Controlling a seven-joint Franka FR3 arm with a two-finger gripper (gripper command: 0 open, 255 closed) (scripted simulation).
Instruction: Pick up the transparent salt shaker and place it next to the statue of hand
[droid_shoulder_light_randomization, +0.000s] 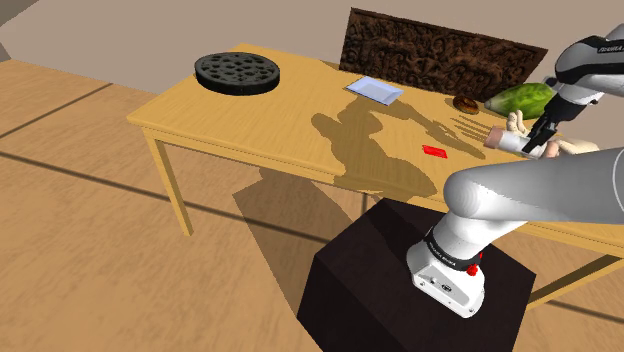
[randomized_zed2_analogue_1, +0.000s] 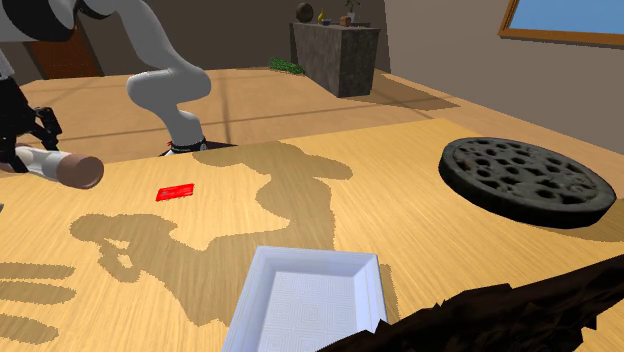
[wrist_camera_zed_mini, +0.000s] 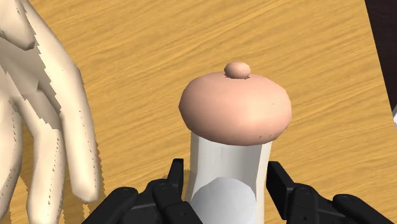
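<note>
The salt shaker (wrist_camera_zed_mini: 226, 172) has a whitish body and a rounded pinkish-brown cap with a small knob. My gripper (wrist_camera_zed_mini: 227, 189) is shut on its body, a black finger on either side. The cap points away from the hand. In the shoulder view the shaker (droid_shoulder_light_randomization: 503, 141) lies level in the gripper (droid_shoulder_light_randomization: 535, 140) over the table's right part. The cream hand statue (droid_shoulder_light_randomization: 572, 146) lies right beside it, and its fingers (wrist_camera_zed_mini: 44, 127) reach close alongside the shaker. In the second exterior view the gripper (randomized_zed2_analogue_1: 22, 150) holds the shaker (randomized_zed2_analogue_1: 62, 166) at the left edge.
On the wooden table (droid_shoulder_light_randomization: 250, 120) lie a dark perforated disc (droid_shoulder_light_randomization: 238, 71), a white tray (droid_shoulder_light_randomization: 374, 89), a small red piece (droid_shoulder_light_randomization: 434, 151), a brown ring (droid_shoulder_light_randomization: 466, 102) and a green lump (droid_shoulder_light_randomization: 520, 98). A dark carved panel (droid_shoulder_light_randomization: 440, 55) stands along the far edge.
</note>
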